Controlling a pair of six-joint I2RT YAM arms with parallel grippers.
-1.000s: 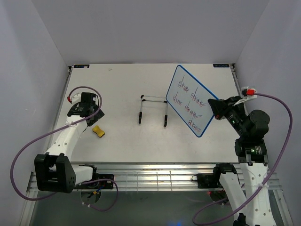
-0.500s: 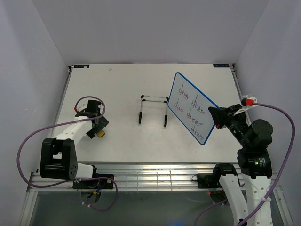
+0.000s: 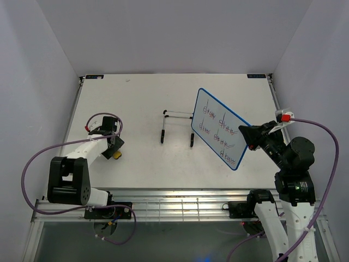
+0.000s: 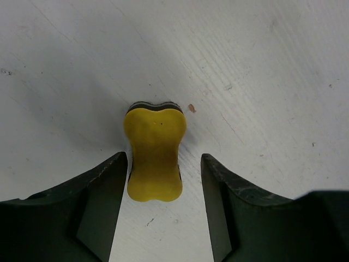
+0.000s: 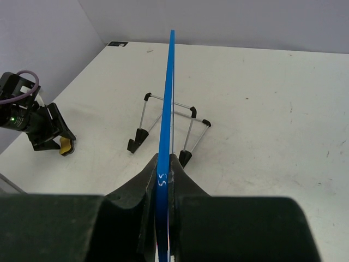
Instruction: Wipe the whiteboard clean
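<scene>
The whiteboard (image 3: 221,128), blue-framed with purple and red handwriting, is held tilted above the table at the right. My right gripper (image 3: 248,136) is shut on its lower right edge. In the right wrist view the board shows edge-on (image 5: 168,98), with the gripper (image 5: 164,161) clamped on it. A small yellow eraser (image 4: 155,147) lies on the table at the left. My left gripper (image 4: 163,158) is down over it, open. The left finger is close against the eraser's side and a gap shows on the right. In the top view the eraser (image 3: 115,155) peeks out beside that gripper (image 3: 113,148).
A wire stand (image 3: 177,126) with black feet sits on the table's middle, just left of the raised board, and shows in the right wrist view (image 5: 134,143). The white table (image 3: 142,98) is walled on three sides. Purple cables loop beside both arms.
My left gripper dropped onto the eraser and its jaws narrowed around it. The right arm shifted the whiteboard slightly toward the table's front edge.
</scene>
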